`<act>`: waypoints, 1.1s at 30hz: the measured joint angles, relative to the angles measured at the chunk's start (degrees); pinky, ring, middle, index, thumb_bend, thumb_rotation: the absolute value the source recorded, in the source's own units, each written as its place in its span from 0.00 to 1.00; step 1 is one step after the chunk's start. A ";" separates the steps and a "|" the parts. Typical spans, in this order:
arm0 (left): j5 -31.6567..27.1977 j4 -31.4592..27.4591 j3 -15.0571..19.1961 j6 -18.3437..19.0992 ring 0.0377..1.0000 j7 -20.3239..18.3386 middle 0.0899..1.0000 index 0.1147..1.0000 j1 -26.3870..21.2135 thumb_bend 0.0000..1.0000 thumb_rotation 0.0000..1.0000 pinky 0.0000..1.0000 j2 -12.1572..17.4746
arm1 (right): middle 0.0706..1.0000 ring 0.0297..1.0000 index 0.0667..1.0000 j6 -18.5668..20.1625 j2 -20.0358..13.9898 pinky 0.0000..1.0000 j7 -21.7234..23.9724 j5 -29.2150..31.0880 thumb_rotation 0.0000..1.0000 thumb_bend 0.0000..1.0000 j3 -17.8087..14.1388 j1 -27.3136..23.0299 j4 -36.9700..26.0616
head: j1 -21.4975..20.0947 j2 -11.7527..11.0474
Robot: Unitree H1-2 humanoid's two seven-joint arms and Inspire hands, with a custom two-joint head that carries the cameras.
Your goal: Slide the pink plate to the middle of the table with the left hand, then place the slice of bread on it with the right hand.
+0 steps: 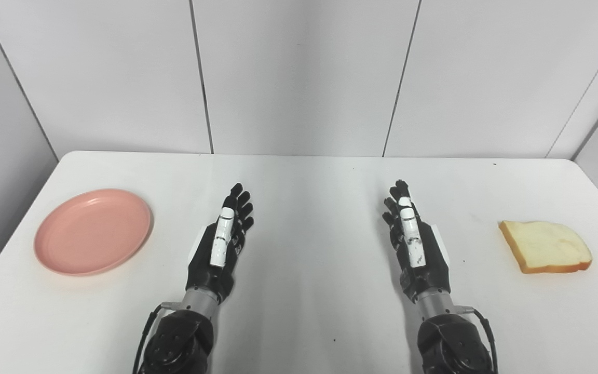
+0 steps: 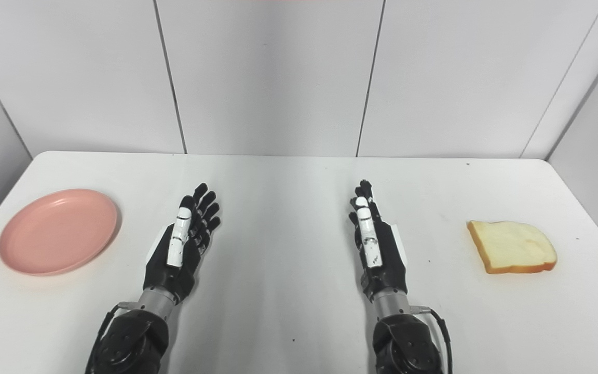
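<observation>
left eye view | bread slice (image 1: pixel 545 245) long axis left-right | left robot hand (image 1: pixel 221 241), right robot hand (image 1: pixel 416 241) released

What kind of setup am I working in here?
Likely a lab test cell: a bare white table, plain white panel walls boxing it in, and only a pink plate and bread slice laid out.

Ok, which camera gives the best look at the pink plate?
The left eye view: the plate sits well inside the picture there, with bare table all round it. The right eye view shows the whole plate too, but much closer to the picture's left edge.
</observation>
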 measured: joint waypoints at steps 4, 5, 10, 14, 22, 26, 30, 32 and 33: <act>0.01 -0.04 0.01 0.00 1.00 0.00 1.00 0.98 0.00 0.65 0.98 1.00 0.00 | 1.00 1.00 1.00 0.01 0.01 1.00 -0.01 0.01 0.93 0.64 -0.02 0.00 0.00 | -0.09 -0.09; 0.01 -0.04 0.01 0.00 1.00 0.00 1.00 0.98 0.00 0.65 0.98 1.00 0.00 | 1.00 0.99 1.00 0.01 0.01 1.00 -0.01 0.01 0.93 0.64 -0.02 0.00 0.00 | -0.09 -0.09; 0.00 -0.04 0.02 0.00 1.00 0.00 1.00 0.99 0.00 0.64 0.98 1.00 0.00 | 1.00 0.99 0.99 0.01 0.01 1.00 0.00 -0.01 0.93 0.65 0.01 0.00 0.00 | -0.09 -0.09; -0.02 -0.04 0.04 0.00 1.00 0.00 1.00 0.98 0.00 0.64 0.98 1.00 -0.01 | 0.99 0.99 0.99 0.01 0.02 1.00 0.00 -0.01 0.92 0.65 0.01 0.00 0.00 | -0.09 -0.09; 0.04 -0.02 0.04 -0.03 1.00 0.00 1.00 0.99 0.01 0.65 0.97 1.00 -0.01 | 1.00 1.00 1.00 0.01 -0.16 1.00 0.45 -0.26 0.95 0.67 0.43 0.00 0.00 | 0.00 -0.18; 0.04 -0.02 0.08 -0.03 1.00 0.01 1.00 0.98 0.01 0.65 0.96 1.00 -0.01 | 1.00 1.00 1.00 0.01 -0.15 1.00 0.50 -0.25 0.94 0.67 0.44 0.01 0.00 | 0.00 -0.18; 0.04 -0.01 0.08 -0.04 1.00 0.01 1.00 0.99 0.00 0.65 0.97 1.00 -0.02 | 1.00 0.99 0.99 0.01 -0.15 1.00 0.54 -0.35 0.93 0.68 0.46 0.01 0.00 | 0.96 -0.52; 0.03 0.03 0.10 -0.05 1.00 0.01 1.00 0.99 0.00 0.66 0.97 1.00 -0.02 | 1.00 0.99 0.99 0.01 -0.15 1.00 0.54 -0.34 0.94 0.67 0.42 0.01 0.01 | 0.97 -0.53; 0.02 0.10 0.17 -0.05 1.00 0.02 1.00 0.99 0.00 0.67 0.97 1.00 -0.04 | 1.00 0.99 0.99 0.01 -0.15 1.00 0.54 -0.34 0.94 0.66 0.39 0.01 0.01 | 2.10 -0.79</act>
